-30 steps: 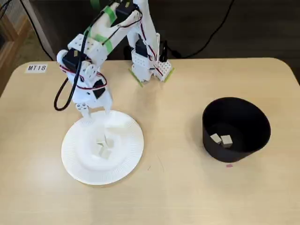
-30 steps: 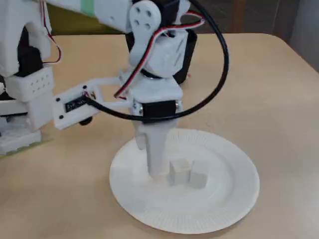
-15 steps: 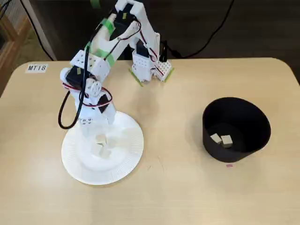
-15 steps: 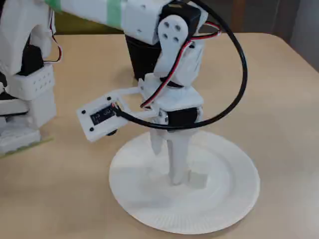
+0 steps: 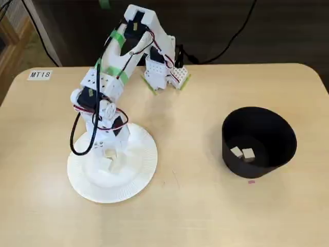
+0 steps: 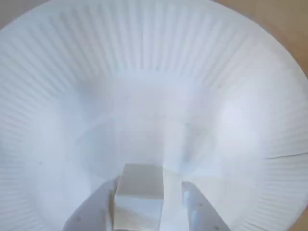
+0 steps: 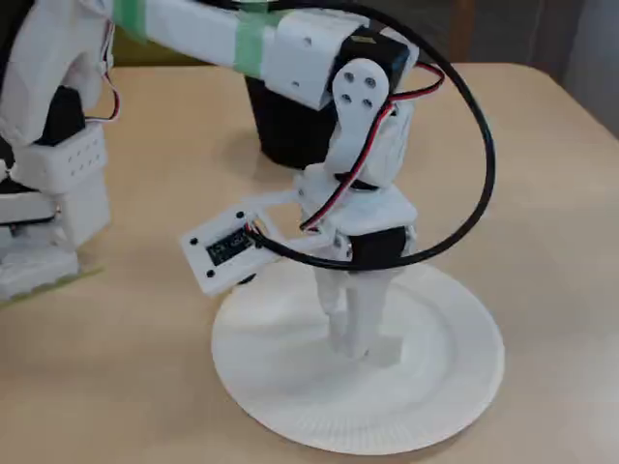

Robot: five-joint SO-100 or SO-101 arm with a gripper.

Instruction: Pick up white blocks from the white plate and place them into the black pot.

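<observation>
On the white plate (image 6: 231, 96), the fingers (image 6: 192, 211) stand spread around one white block (image 6: 138, 195). It looks light, rigid, smooth: pinch its flat opposite sides.

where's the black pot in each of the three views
A fixed view: the matte black cylindrical pot stands at the right, two small cream cubes inside.
Wrist view: not in it; only the plate and one cube between the jaws.
Another fixed view: it shows at upper centre, largely hidden behind the arm.
Shared landmark: the round white ribbed paper plate.
</observation>
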